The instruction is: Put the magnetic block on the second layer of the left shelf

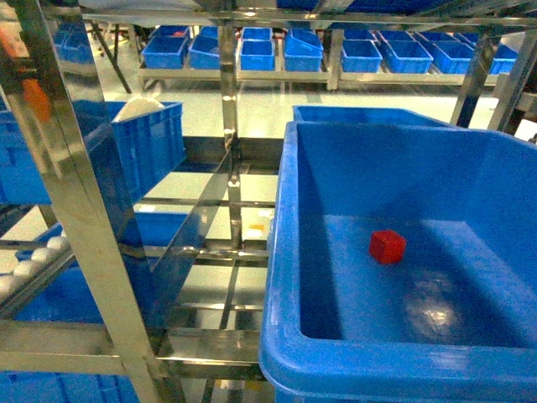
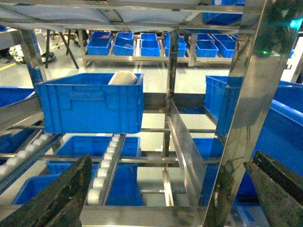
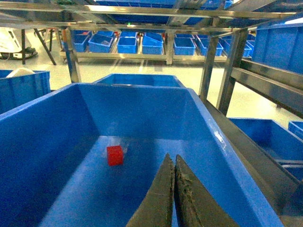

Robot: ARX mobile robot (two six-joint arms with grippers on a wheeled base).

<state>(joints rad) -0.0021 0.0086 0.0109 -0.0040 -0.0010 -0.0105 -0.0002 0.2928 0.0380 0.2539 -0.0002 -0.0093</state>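
Red magnetic block in blue tub, ahead-left of closed right gripper.

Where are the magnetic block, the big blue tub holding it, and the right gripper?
magnetic block [image 1: 388, 246], head view, front face.
big blue tub [image 1: 281, 252], head view, left rim.
right gripper [image 3: 174, 189], right wrist view, between shut fingertips.

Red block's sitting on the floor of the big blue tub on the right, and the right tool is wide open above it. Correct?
Not quite. The block does sit on the floor of the right tub, but the right tool is shut, its fingers pressed together, as the right wrist view shows. It holds nothing, and the block lies ahead of it to the left.
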